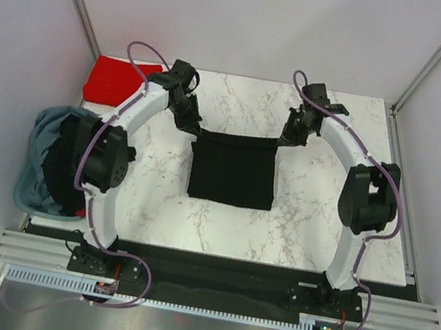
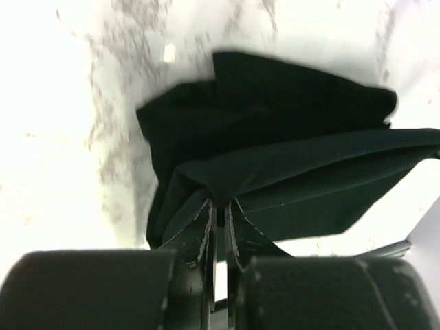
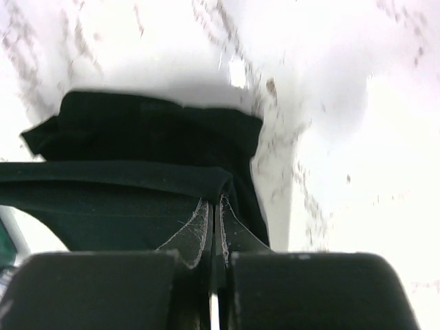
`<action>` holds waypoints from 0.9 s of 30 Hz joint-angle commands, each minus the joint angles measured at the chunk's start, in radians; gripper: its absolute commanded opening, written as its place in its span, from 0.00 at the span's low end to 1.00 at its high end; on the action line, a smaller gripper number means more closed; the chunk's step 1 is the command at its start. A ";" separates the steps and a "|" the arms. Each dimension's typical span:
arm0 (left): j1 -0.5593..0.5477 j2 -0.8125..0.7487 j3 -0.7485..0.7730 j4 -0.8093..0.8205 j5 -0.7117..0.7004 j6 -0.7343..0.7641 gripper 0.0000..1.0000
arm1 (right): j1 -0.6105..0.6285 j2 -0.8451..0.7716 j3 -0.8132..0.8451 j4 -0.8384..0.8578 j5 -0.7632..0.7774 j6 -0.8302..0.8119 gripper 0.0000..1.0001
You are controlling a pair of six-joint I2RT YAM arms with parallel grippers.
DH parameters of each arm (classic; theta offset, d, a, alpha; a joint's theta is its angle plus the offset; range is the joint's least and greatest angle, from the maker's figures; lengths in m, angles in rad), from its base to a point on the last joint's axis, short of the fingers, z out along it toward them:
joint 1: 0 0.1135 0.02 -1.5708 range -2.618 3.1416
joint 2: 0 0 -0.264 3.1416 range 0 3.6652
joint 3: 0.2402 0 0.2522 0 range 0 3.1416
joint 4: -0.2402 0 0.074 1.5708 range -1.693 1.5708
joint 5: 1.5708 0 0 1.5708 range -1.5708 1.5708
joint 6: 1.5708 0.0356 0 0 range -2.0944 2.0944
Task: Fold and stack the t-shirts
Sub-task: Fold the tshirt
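Note:
A black t-shirt (image 1: pixel 233 170) lies partly folded in the middle of the marble table. Its far edge is lifted and stretched between my two grippers. My left gripper (image 1: pixel 191 123) is shut on the far left corner of the black t-shirt (image 2: pixel 275 158). My right gripper (image 1: pixel 286 138) is shut on the far right corner of the black t-shirt (image 3: pixel 137 179). In both wrist views the cloth hangs from the closed fingertips over the lower layers. A folded red t-shirt (image 1: pixel 116 78) lies at the far left corner of the table.
A grey-blue fabric tub (image 1: pixel 45 153) with dark and green cloth in it stands on the table at its left edge, beside the left arm. Grey walls close in the table on the left, the back and the right.

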 commanded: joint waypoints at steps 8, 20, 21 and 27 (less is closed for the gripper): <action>0.067 0.252 0.352 -0.099 0.082 0.102 0.61 | -0.053 0.241 0.373 -0.076 0.015 -0.072 0.83; -0.071 -0.194 -0.114 0.022 -0.010 -0.019 0.54 | 0.032 -0.316 -0.323 0.287 -0.305 0.117 0.72; -0.092 -0.232 -0.155 0.083 -0.002 -0.034 0.54 | 0.040 -0.330 -0.417 0.318 -0.316 0.129 0.71; -0.226 -0.236 -0.387 0.255 0.018 -0.151 0.50 | 0.051 -0.335 -0.653 0.507 -0.382 0.175 0.65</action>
